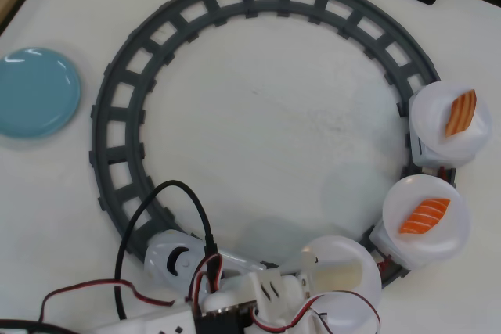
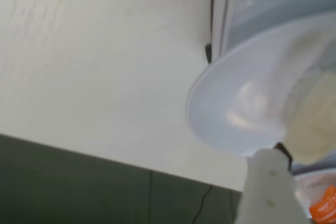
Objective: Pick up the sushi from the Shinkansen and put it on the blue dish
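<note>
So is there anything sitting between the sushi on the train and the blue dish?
Nothing visible stands on the table between them. In the overhead view the two salmon sushi ride on white plates at the right of the circular track; the blue dish lies outside its left side, so a carry passes over only the low track.

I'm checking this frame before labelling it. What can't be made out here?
- Hand, overhead view: cut off by the bottom edge, so open or shut is unclear.
- Third plate, overhead view: its contents are partly covered by the arm.
- Wrist view: the plate is blurred and too close.
- The train under the plates is hidden.
</note>
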Controlling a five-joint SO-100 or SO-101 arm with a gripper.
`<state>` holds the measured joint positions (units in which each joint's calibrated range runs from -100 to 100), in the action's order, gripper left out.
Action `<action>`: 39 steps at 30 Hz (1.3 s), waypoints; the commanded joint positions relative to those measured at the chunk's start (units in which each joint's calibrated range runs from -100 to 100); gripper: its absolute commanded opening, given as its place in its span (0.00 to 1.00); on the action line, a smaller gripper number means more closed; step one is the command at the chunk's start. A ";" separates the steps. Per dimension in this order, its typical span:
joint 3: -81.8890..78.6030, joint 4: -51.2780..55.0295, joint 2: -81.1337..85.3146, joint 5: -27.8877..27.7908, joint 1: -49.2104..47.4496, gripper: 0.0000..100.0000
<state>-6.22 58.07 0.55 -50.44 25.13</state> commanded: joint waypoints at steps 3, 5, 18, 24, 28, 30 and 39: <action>5.86 0.23 -3.08 1.43 0.22 0.26; 6.13 0.23 -4.32 1.59 -0.13 0.26; 6.22 -0.28 -7.64 2.01 -2.60 0.26; 6.04 0.15 -8.06 2.06 -2.95 0.26; 5.68 0.15 -8.06 2.06 -2.95 0.24; 5.32 0.23 -8.06 2.06 -2.95 0.17; 5.32 4.48 -7.14 3.00 -2.95 0.08</action>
<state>-3.48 59.83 -8.06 -47.75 22.19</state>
